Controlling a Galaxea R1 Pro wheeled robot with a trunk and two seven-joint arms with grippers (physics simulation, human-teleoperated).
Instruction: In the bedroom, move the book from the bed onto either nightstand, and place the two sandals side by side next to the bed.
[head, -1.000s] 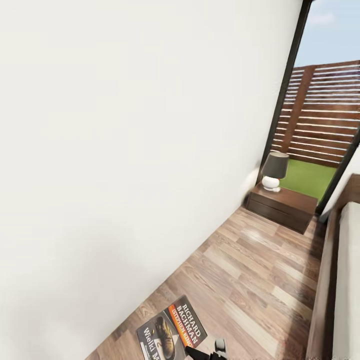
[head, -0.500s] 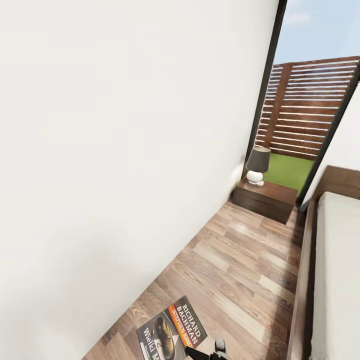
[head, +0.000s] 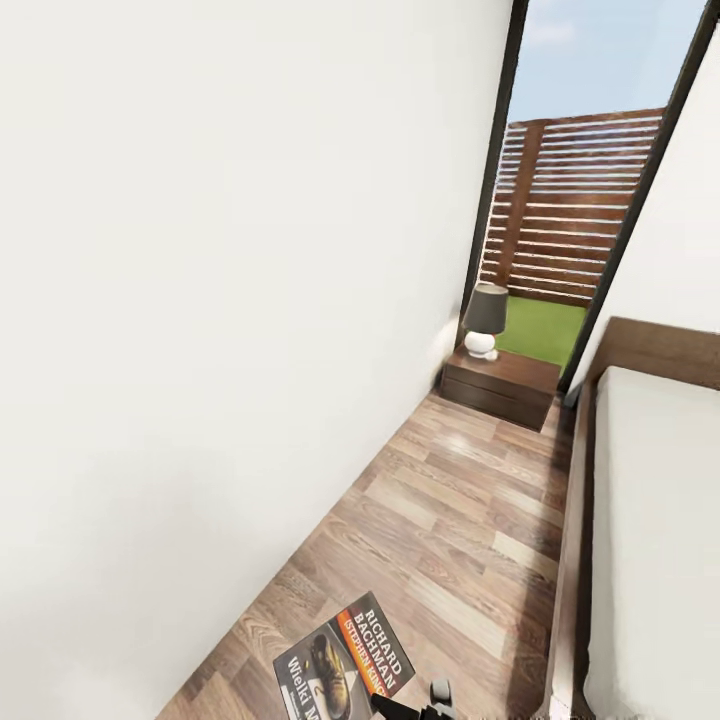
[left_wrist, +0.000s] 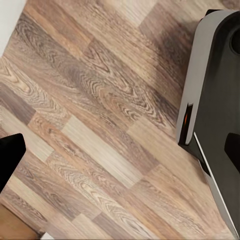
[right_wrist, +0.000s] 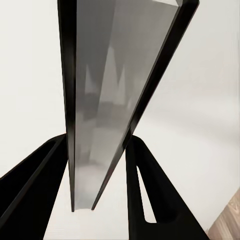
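White wall (head: 220, 300) fills much of head view, wood-plank floor (head: 450, 540) runs alongside bed (head: 650, 540) w/ white mattress. Nightstand (head: 500, 385) far end by window, lamp (head: 484, 318) on top. Book (head: 342, 660) held up low in view, right hand (right_wrist: 97, 200) pinching its edge btwn fingers. Thick, stiff hardback, glossy cover prob slippery; grip near spine, keep flat. Left hand: open, empty.
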